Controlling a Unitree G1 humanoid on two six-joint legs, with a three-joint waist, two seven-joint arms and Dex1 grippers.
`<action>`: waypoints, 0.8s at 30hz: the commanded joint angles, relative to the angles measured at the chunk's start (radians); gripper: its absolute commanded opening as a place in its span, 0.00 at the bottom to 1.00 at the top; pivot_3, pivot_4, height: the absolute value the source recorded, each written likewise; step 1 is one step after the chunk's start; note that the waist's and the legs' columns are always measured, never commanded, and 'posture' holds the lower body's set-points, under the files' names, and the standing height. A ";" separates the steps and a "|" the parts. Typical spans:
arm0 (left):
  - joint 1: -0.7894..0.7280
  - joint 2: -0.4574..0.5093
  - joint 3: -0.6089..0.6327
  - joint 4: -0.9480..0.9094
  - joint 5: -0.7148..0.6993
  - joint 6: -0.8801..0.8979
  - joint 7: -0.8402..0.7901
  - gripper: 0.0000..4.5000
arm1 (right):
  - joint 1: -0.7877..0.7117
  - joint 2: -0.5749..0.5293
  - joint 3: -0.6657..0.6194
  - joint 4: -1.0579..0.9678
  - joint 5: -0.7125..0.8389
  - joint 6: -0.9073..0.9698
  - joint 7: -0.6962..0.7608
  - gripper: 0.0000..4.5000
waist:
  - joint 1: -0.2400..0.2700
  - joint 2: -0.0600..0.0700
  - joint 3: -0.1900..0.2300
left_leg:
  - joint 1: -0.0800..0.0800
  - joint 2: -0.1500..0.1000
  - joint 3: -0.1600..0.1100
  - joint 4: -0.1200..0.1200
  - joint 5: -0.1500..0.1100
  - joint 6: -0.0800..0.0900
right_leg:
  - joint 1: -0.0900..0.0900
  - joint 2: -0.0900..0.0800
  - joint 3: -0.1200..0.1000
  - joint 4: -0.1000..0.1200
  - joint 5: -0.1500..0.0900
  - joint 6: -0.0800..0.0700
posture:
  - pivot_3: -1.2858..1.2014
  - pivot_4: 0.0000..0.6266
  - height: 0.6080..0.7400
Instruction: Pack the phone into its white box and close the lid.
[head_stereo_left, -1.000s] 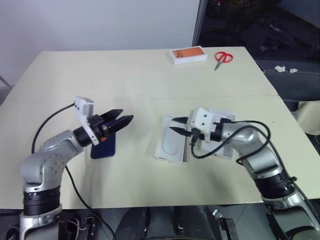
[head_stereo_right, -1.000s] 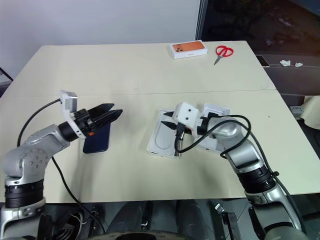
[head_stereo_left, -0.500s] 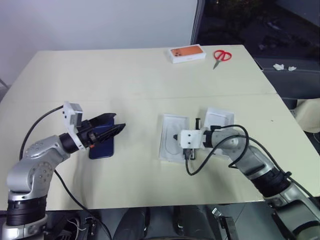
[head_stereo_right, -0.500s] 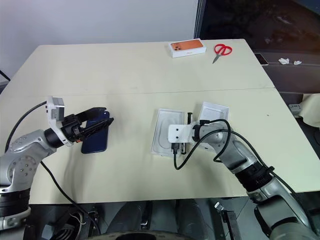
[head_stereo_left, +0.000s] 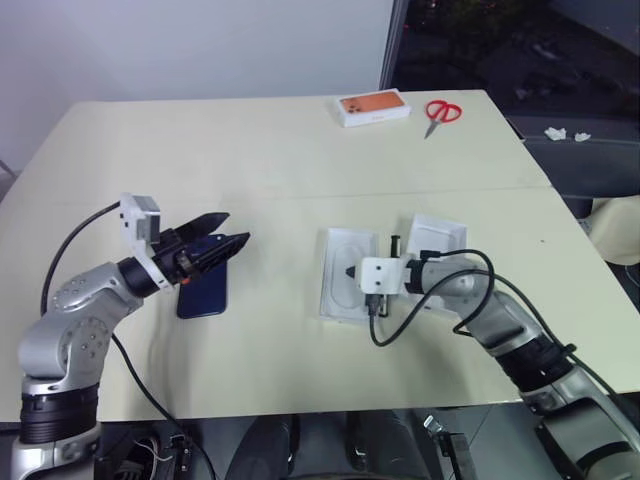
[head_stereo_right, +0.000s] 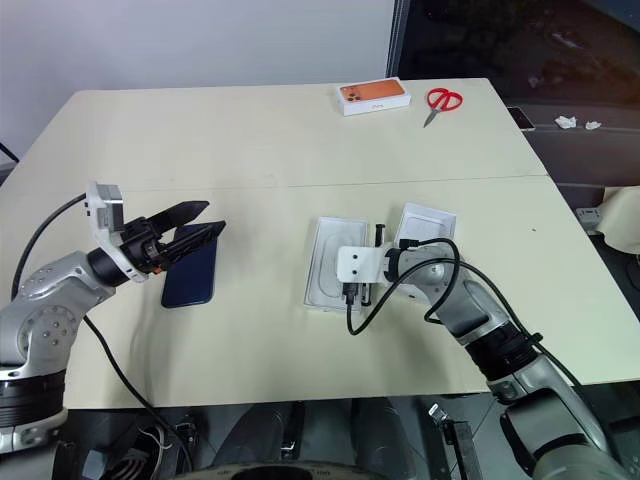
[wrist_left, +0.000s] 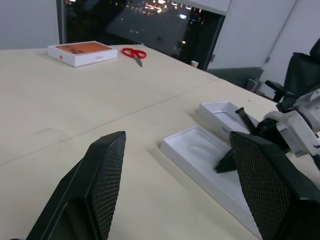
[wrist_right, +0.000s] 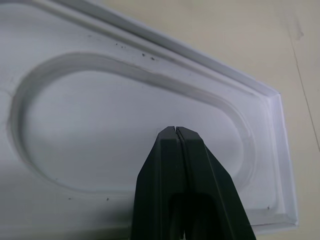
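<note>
My right gripper (wrist_right: 176, 131) is pressed fully closed, empty, its tip over the rounded recess of the thin white insert (head_stereo_left: 348, 287); contact is not determinable. The white tray (head_stereo_left: 436, 238) sits just beside the insert on the table (head_stereo_left: 250, 150). My left gripper (head_stereo_left: 228, 246) stands partly open, holding nothing, above the phone (head_stereo_left: 204, 291), which lies flat on the table, well apart from the tray. An orange-topped box (head_stereo_left: 373, 108) and red scissors (head_stereo_left: 441, 113) rest at the far edge.
</note>
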 joint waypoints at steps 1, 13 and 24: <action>0.014 0.031 0.012 -0.009 -0.012 0.017 -0.006 0.78 | -0.019 0.038 -0.089 -0.041 0.104 0.035 0.007 0.01 | -0.002 0.000 0.000 | 0.000 0.000 0.000 0.000 0.000 0.000 | 0.000 0.000 0.000 0.000 0.000 0.000 | 0.52 0.24 1.00; 0.039 0.095 0.023 0.048 0.008 0.058 -0.007 0.78 | -0.052 0.007 -0.226 -0.060 0.244 0.126 0.058 0.01 | -0.003 0.000 0.000 | -0.001 0.000 0.000 0.000 -0.001 0.002 | -0.001 0.000 0.000 0.000 0.000 -0.001 | 0.52 0.24 1.00; 0.029 0.151 0.064 0.173 0.036 0.104 0.057 0.78 | -0.090 0.187 -0.157 -0.083 0.198 0.153 -0.091 0.01 | -0.018 0.000 0.000 | -0.002 0.002 0.000 -0.001 0.001 -0.002 | -0.004 0.001 0.000 0.002 0.001 -0.001 | 0.52 0.24 1.00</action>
